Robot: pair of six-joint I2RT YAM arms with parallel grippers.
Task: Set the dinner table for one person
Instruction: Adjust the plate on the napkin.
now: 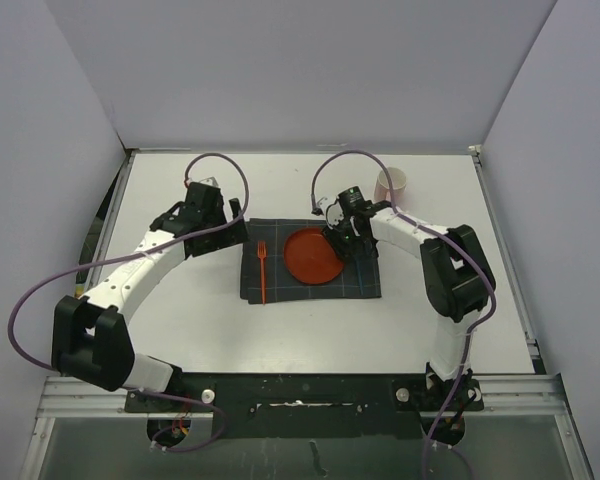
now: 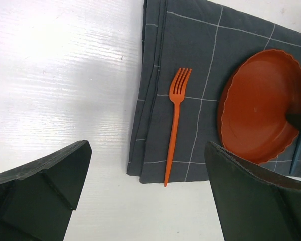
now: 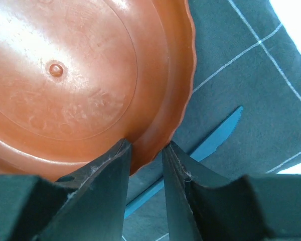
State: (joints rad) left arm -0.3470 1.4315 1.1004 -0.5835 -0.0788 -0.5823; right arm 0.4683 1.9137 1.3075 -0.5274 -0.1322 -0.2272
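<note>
On the white dinner table [image 1: 180, 330] lies a dark grid-lined mat [image 1: 365, 282]. An orange plate [image 1: 310, 258] rests on its middle, with an orange fork [image 1: 263, 268] to its left. My right gripper [image 1: 345, 240] is closing on the plate's right rim [image 3: 160, 100], one finger inside and one outside. A blue knife [image 3: 210, 143] lies on the mat beside that rim. My left gripper [image 1: 235, 225] is open and empty above the mat's left edge [image 2: 146, 145], with the fork [image 2: 174, 123] ahead of it.
A pink cup [image 1: 392, 185] stands at the back right, behind the right arm. White walls close in the table at the back and on both sides. Metal rails run along the table's edges [image 1: 510, 270].
</note>
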